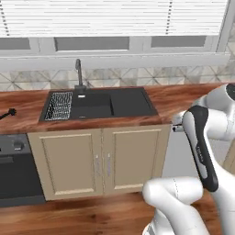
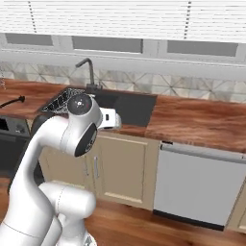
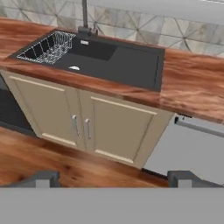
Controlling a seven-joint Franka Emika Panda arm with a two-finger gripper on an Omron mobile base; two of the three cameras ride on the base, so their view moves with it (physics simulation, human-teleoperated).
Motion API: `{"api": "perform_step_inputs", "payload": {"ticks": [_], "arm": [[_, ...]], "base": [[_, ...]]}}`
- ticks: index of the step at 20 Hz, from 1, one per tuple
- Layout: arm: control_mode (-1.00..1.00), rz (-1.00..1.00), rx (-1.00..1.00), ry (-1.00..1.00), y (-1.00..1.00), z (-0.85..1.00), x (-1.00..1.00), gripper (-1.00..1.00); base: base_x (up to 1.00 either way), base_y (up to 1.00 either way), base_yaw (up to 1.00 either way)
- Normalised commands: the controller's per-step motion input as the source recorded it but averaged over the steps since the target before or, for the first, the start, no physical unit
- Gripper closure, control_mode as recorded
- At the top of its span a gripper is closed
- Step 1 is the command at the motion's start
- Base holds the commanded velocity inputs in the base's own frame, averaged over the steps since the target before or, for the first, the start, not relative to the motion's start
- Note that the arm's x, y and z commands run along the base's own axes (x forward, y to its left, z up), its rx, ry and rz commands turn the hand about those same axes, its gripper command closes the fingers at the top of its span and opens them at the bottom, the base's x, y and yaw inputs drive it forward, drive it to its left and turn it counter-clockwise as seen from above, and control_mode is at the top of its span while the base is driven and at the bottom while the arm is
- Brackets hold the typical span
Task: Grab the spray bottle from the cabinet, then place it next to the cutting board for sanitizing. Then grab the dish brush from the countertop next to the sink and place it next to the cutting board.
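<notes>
claw (image 3: 113, 177) spread open and empty; dish brush (image 1: 6, 114) lies on countertop (image 1: 183, 98), knob pointing right.

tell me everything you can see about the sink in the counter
The sink is a dark, matte black rectangular basin set flush into the reddish-brown wooden countertop, above two beige cabinet doors. It has a deeper bowl on the left and a flatter part on the right. A wire basket sits in its left end. A slim dark faucet rises from its back edge, below the tiled wall. A small pale drain fitting shows in the hand view. It looks dry, with nothing else visible in it.
</notes>
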Motion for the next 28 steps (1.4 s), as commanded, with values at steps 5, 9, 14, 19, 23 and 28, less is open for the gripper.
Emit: {"api": "perform_step_inputs", "payload": {"ticks": [5, 9, 14, 19, 23, 28], "arm": [[1.0, 0.0, 0.0, 0.0, 0.0, 0.0, 0.0, -1.0], [1.0, 0.0, 0.0, 0.0, 0.0, 0.0, 0.0, -1.0], [1.0, 0.0, 0.0, 0.0, 0.0, 0.0, 0.0, -1.0], [1.0, 0.0, 0.0, 0.0, 0.0, 0.0, 0.0, -1.0], [1.0, 0.0, 0.0, 0.0, 0.0, 0.0, 0.0, -1.0], [1.0, 0.0, 0.0, 0.0, 0.0, 0.0, 0.0, -1.0]], "base": [[0.3, 1.0, 0.12], [0.59, 1.0, -0.05], [0.12, 0.99, -0.44], [0.01, 0.98, -0.65], [-0.04, 1.0, -0.42], [-0.07, 1.0, 0.01]]}}
